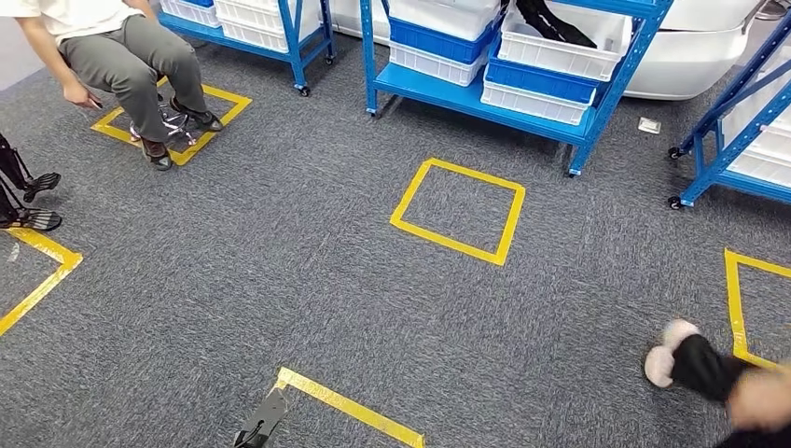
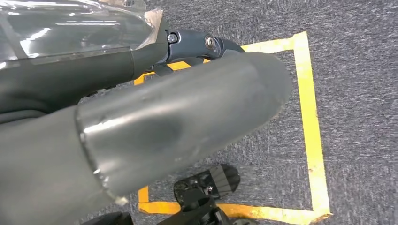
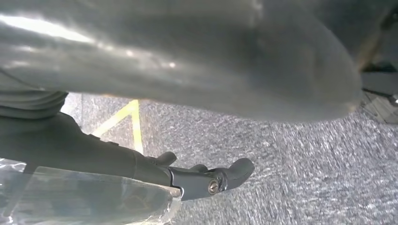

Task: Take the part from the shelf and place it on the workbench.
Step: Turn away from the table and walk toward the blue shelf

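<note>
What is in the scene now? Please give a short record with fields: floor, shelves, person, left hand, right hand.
floor: grey carpet with yellow tape squares
shelves: blue shelf on wheels, holding white and blue bins
person: seated on a chair at far left
left hand: hanging over the carpet, holding nothing, fingers apart
right hand: hanging over the carpet, holding nothing, fingers apart
task state: no part taken yet

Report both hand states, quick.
Left hand: open, holding nothing.
Right hand: open, holding nothing.
</note>
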`<state>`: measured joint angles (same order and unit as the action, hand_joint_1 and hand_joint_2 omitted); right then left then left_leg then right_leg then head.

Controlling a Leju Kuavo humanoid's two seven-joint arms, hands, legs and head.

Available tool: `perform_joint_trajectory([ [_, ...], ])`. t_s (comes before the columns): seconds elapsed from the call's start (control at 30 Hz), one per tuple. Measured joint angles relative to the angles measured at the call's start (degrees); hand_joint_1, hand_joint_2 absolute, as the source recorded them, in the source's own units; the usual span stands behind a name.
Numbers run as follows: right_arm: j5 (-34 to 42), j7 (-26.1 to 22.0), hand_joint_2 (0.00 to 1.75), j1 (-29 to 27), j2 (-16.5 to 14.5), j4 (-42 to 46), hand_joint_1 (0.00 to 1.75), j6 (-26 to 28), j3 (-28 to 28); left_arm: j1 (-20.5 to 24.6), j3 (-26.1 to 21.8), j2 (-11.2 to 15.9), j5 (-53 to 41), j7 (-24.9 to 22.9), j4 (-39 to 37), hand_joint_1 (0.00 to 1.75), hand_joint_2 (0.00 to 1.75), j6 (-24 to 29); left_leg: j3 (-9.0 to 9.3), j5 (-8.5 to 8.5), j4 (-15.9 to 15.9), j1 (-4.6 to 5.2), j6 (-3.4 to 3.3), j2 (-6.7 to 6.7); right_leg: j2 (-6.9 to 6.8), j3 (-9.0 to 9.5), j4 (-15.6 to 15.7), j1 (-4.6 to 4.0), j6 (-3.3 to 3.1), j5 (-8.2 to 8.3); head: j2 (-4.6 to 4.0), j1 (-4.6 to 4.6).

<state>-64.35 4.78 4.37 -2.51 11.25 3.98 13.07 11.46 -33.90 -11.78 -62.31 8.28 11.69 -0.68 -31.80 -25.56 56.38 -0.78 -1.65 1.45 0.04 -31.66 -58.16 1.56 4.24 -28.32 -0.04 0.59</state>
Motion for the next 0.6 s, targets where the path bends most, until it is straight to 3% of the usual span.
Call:
perform_joint_trajectory([
  [0.07, 0.00, -0.01, 0.00, 0.01, -0.03, 0.00, 0.00, -0.01, 0.03, -0.02, 0.00, -0.01, 0.00, 0.02, 0.00, 0.00, 0.00, 0.00, -0.16, -0.01, 0.42, 0.17, 0.81, 0.03, -0.04, -0.13, 0.71, -0.45, -1.72, 0.32, 0.00, 0.16],
  [0.13, 0.00, 0.00, 0.00, -0.02, -0.04, 0.01, 0.00, -0.01, 0.04, -0.04, 0.00, -0.02, 0.00, 0.04, 0.00, 0.00, 0.00, 0.00, -0.29, -0.37, 0.98, 0.04, 1.38, -0.15, -0.09, 0.26, 0.74, -0.22, -2.95, 1.00, 0.00, 0.39],
  [0.2, 0.00, -0.01, 0.00, 0.01, -0.06, 0.01, 0.00, 0.00, 0.06, -0.02, 0.00, -0.01, 0.00, 0.04, 0.00, 0.00, 0.00, 0.00, -1.81, -2.77, 4.51, -0.16, 1.79, -0.66, -0.16, 0.73, 0.81, -0.08, -3.61, 1.20, 0.00, 0.52],
  [0.27, 0.00, -0.02, 0.00, 0.00, -0.09, 0.01, 0.00, 0.00, 0.07, -0.03, 0.00, 0.00, 0.00, 0.04, 0.00, 0.00, 0.00, 0.00, -5.38, -6.57, 11.95, -0.20, 2.11, -1.01, -0.29, 0.70, 0.79, -0.31, -3.92, 1.21, 0.00, 0.62],
  [0.33, 0.00, -0.02, 0.00, -0.07, -0.11, 0.01, 0.00, -0.01, 0.07, -0.08, 0.00, 0.00, 0.00, 0.04, 0.00, 0.00, 0.00, 0.00, -8.09, -8.28, 16.99, -0.20, 2.06, -1.05, -0.40, 0.65, 0.78, -0.59, -3.99, 1.16, 0.00, 0.62],
  [0.37, 0.00, -0.02, 0.00, -0.08, -0.11, 0.01, 0.00, -0.01, 0.07, -0.09, 0.00, 0.01, 0.00, 0.04, 0.00, 0.00, 0.00, 0.00, -8.05, -7.60, 16.59, -0.19, 1.84, -1.06, -0.41, 0.69, 0.78, -0.72, -4.02, 1.14, 0.00, 0.62],
  [0.4, 0.01, -0.02, 0.00, -0.07, -0.12, 0.01, 0.00, -0.01, 0.07, -0.09, 0.00, 0.02, 0.00, 0.05, 0.00, 0.00, 0.00, -0.01, -6.86, -5.98, 13.96, -0.11, 1.44, -1.11, -0.39, 0.77, 0.80, -0.85, -4.09, 1.03, 0.00, 0.62],
  [0.47, 0.19, -0.02, 0.00, -0.05, -0.21, 0.01, 0.00, -0.02, 0.08, 0.01, 0.01, 0.11, -0.05, 0.13, 0.02, 0.00, 0.00, -0.28, -3.03, -2.68, 6.24, 0.35, 0.30, -1.56, -0.37, 1.00, 0.85, -1.12, -4.19, 0.76, 0.00, 0.58],
  [0.53, 0.49, -0.04, 0.00, -0.05, -0.36, 0.01, 0.00, -0.01, 0.15, 0.20, 0.03, 0.18, -0.14, 0.37, 0.07, 0.00, 0.00, -0.80, -0.90, -2.77, 1.85, 0.96, -0.49, -1.93, -0.45, 1.17, 0.97, -1.23, -3.92, 0.54, 0.00, 0.54],
  [0.6, 0.61, -0.08, 0.00, -0.11, -0.45, 0.01, 0.00, 0.01, 0.31, 0.27, 0.04, 0.14, -0.17, 0.69, 0.11, 0.00, 0.00, -0.69, -0.61, -3.49, 0.87, 1.27, -1.18, -1.69, -0.58, 1.42, 0.41, -1.29, -2.98, 1.04, 0.00, 0.58],
])
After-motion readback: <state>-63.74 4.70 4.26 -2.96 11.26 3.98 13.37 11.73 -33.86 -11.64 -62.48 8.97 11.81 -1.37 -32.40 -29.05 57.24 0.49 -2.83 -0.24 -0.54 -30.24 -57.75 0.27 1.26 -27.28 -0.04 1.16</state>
